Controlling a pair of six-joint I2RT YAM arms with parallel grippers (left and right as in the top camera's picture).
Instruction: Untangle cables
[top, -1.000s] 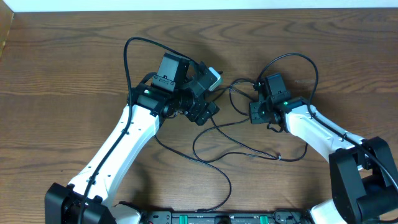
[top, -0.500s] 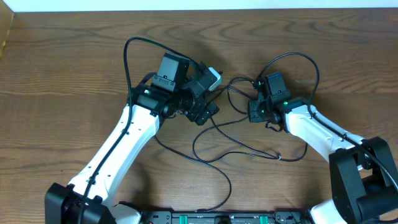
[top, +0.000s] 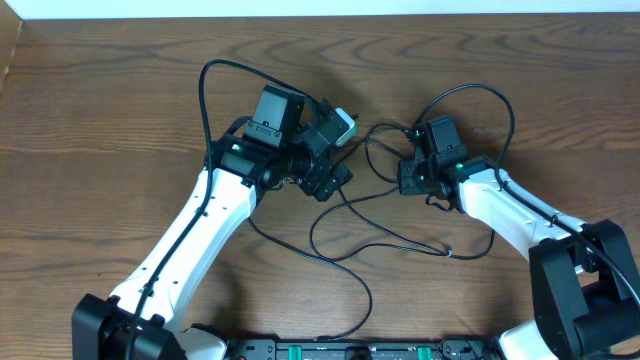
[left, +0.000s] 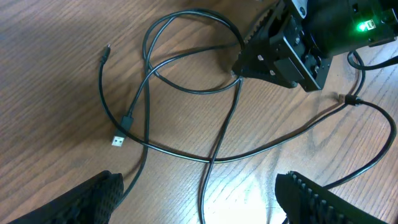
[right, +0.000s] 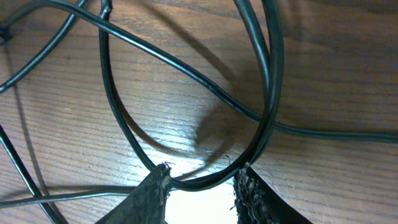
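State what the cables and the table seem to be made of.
Cables: likely rubber or plastic sheathing, black with a slight sheen; they bend in loose loops. One plug end looks like bright metal. Table: wood or wood-look laminate, brown grain lines, soft glare; which one is unclear.

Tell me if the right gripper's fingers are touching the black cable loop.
Touching. The right wrist view shows the black cable loop running between both fingertips, pressed against them at the table.
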